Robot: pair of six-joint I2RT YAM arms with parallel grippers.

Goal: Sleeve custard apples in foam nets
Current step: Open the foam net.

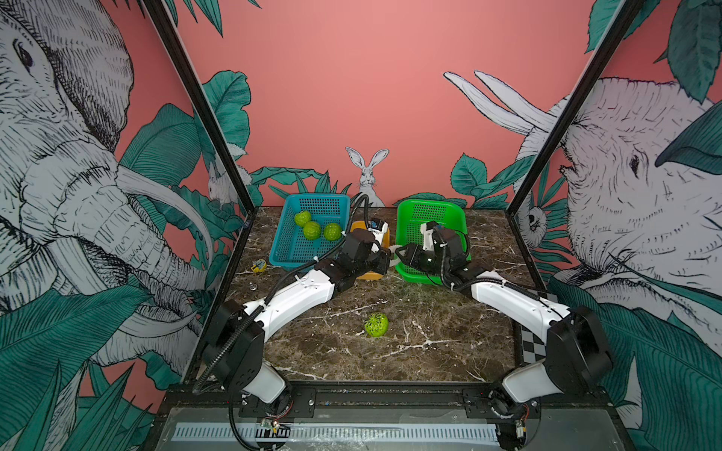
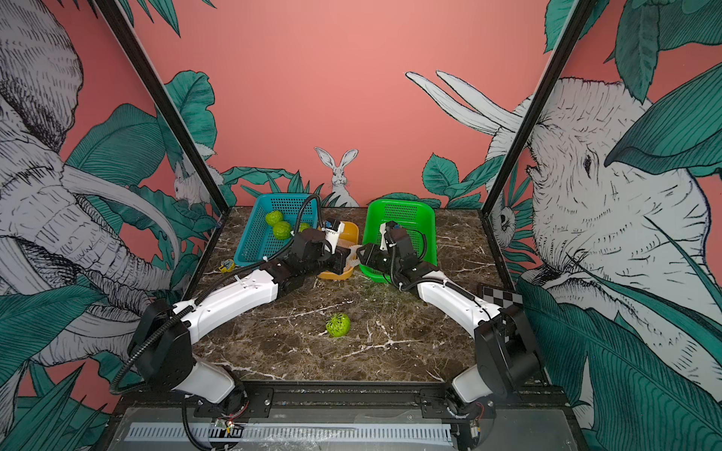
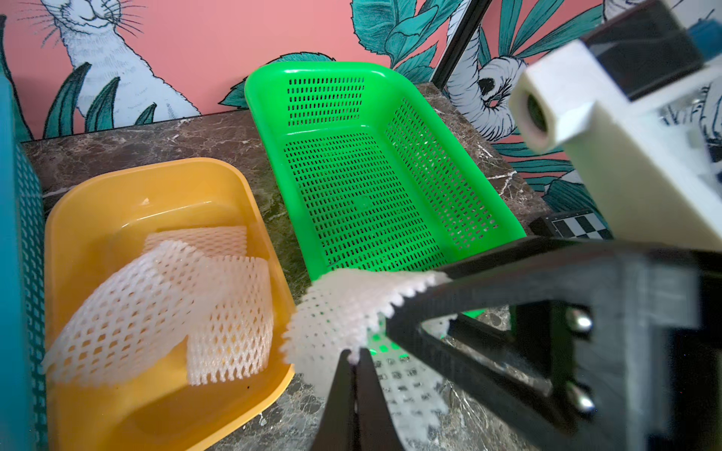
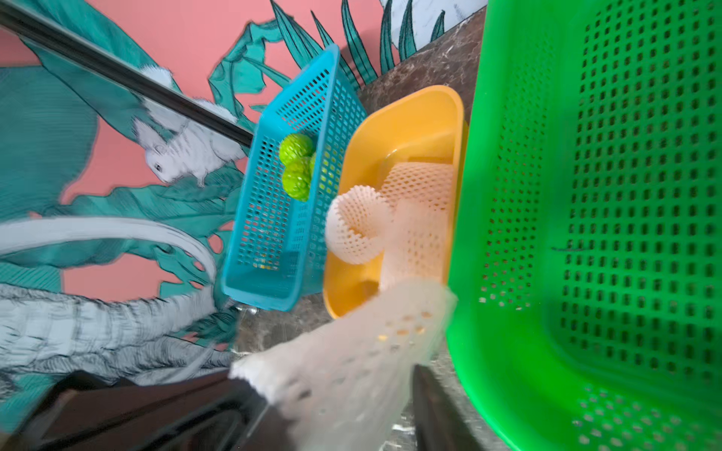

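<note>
A foam net (image 3: 344, 304) hangs between the orange tray (image 3: 117, 203) and the green basket (image 3: 390, 187), pinched at one edge by my shut left gripper (image 3: 353, 353). My right gripper (image 4: 340, 390) comes in from the other side. Its jaws stand apart, with the same net (image 4: 351, 351) lying between them. More foam nets (image 3: 164, 296) lie in the orange tray. Three bare custard apples (image 1: 311, 230) sit in the blue basket (image 1: 289, 203). One bare custard apple rests on the marble table in both top views.
The green basket (image 1: 414, 273) holds nothing and stands right of the orange tray (image 1: 369, 275). A small yellow object (image 1: 258, 266) and a small metal bit (image 1: 254, 287) lie near the table's left edge. A checkerboard strip (image 1: 527, 343) runs along the right edge.
</note>
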